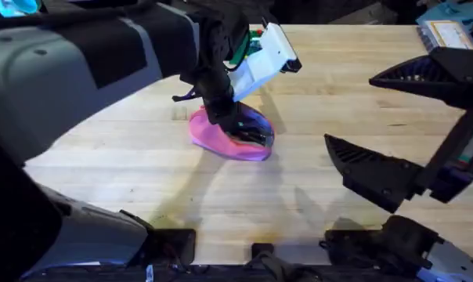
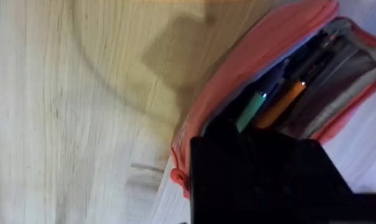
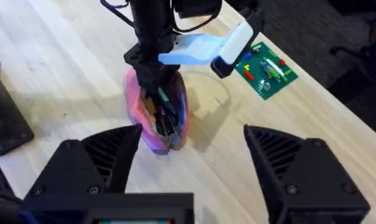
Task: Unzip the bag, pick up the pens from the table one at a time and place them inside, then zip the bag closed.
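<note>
The pink bag [image 1: 221,139] lies on the light wood table [image 1: 142,164] with its zipper open. In the left wrist view the bag [image 2: 238,68] shows its dark lining. Inside lie a green pen [image 2: 251,111], an orange shaft [image 2: 281,104] and a dark pen [image 2: 312,53]. My left gripper [image 1: 229,121] stands straight down at the bag's mouth, also seen as the left gripper [image 3: 154,84] from the right wrist. My right gripper [image 1: 348,110] hovers open to the right of the bag, holding nothing, and its wide-apart fingers [image 3: 101,162] frame the bag [image 3: 175,134].
A small green board [image 3: 266,68] with coloured pieces lies beyond the bag, partly under the left arm's white wrist mount [image 1: 264,59]. Clutter sits off the table's far right corner [image 1: 448,31]. Bare wood surrounds the bag.
</note>
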### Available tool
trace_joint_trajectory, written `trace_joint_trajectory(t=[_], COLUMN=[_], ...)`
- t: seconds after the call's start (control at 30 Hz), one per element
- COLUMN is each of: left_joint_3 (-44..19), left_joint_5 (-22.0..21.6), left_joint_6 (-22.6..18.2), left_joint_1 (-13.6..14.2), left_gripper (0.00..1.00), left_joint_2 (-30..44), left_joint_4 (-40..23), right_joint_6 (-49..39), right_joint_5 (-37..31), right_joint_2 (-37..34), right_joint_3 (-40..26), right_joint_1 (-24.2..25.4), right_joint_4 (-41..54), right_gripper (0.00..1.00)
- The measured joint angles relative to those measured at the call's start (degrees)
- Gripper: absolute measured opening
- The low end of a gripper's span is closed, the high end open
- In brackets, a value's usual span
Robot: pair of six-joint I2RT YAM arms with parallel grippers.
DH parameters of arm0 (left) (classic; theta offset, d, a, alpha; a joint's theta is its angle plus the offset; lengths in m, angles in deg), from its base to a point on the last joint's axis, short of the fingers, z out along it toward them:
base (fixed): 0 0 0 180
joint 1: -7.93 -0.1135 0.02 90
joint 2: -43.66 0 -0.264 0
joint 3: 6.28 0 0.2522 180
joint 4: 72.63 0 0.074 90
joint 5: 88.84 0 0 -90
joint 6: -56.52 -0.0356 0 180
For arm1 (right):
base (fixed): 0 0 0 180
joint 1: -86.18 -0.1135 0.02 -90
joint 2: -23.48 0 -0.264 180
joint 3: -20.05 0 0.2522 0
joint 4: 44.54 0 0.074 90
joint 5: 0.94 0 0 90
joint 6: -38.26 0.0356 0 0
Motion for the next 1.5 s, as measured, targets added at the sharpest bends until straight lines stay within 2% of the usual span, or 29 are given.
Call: trace_joint_trajectory(t=[0.07,0.1,0.2,0.27,0.33,0.37,0.4,0.8,0.97,1.03,1.2,1.4,1.5], left_joint_3=[0.0,0.0,0.0,0.0,0.0,0.0,0.0,0.0,0.1,0.1,0.1,0.1,0.1], left_joint_5=[-0.1,-0.1,-0.1,0.0,0.3,0.4,0.4,0.4,0.9,2.2,6.8,11.5,13.3], left_joint_6=[0.0,-0.2,-0.2,-0.7,-0.8,-0.7,-0.8,-0.8,-0.8,-0.8,-0.8,-1.5,-2.4], left_joint_1=[0.1,0.1,0.1,0.2,0.3,0.3,0.3,0.3,-0.6,-2.2,-8.5,-15.5,-17.9], left_gripper=[0.043,0.075,0.301,0.512,0.822,0.943,0.979,0.992,0.992,0.992,0.992,0.992,0.992], left_joint_2=[0.0,0.0,0.0,0.0,0.0,0.0,0.0,-0.1,-4.6,-8.1,-14.8,-16.4,-16.4], left_joint_4=[0.0,0.0,0.0,0.0,0.0,0.0,0.0,0.3,0.0,-0.3,-0.7,-3.1,-4.2], right_joint_6=[0.0,0.0,0.0,0.0,0.0,0.0,0.0,0.0,0.0,0.0,0.0,0.0,0.0], right_joint_5=[0.0,0.0,0.0,0.0,0.0,0.0,0.0,0.0,0.0,0.0,0.0,0.0,0.0], right_joint_2=[0.0,0.0,0.0,0.0,0.0,0.0,0.0,0.0,0.0,0.0,0.0,0.0,0.0], right_joint_3=[0.0,0.0,0.0,0.0,0.0,0.0,0.0,0.0,0.0,0.0,0.0,0.0,0.0], right_joint_1=[0.0,0.0,0.0,0.0,0.0,0.0,0.0,0.0,0.0,0.0,0.0,0.0,0.0], right_joint_4=[0.0,0.0,0.0,0.0,0.0,0.0,0.0,0.0,0.0,0.0,0.0,0.0,0.0], right_gripper=[0.998,0.998,0.998,0.998,0.998,0.998,0.998,0.998,0.998,0.998,0.997,0.998,0.998])
